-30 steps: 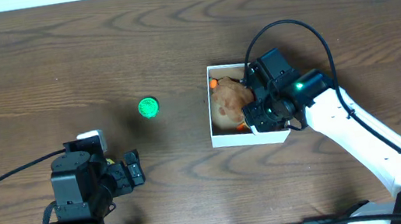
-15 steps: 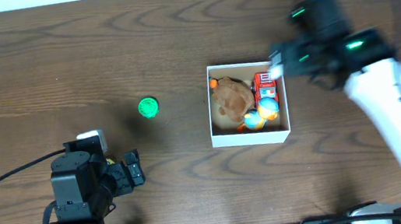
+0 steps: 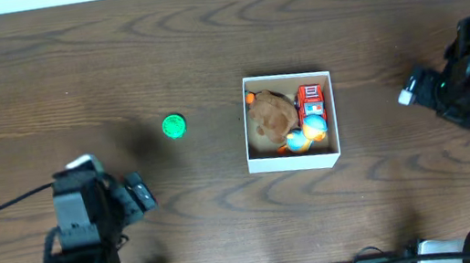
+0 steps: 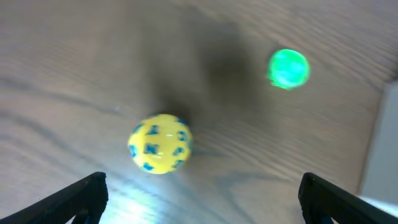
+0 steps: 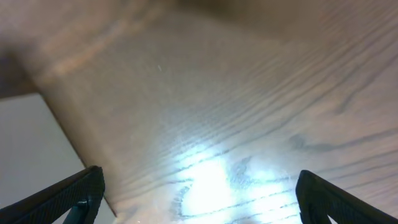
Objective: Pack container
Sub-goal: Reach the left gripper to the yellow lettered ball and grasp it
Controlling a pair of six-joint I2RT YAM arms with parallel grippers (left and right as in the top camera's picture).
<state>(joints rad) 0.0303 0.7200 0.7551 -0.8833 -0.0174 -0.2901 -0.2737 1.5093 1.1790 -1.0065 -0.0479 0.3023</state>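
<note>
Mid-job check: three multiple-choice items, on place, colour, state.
1. Where is the small green ball relative to the square white thin-walled box? A inside. B outside, left of it. C under it.
2. The blue-marked round ball in the left wrist view is: A red. B yellow. C white.
3. The right claw is: A open, empty. B shut on a toy. C shut on the box.
B: it lies apart, left of the box. B: its body is yellow. A: fingers wide apart, nothing between.

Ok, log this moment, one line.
left gripper open near yellow ball | right gripper open | container holds toys | green ball outside
</note>
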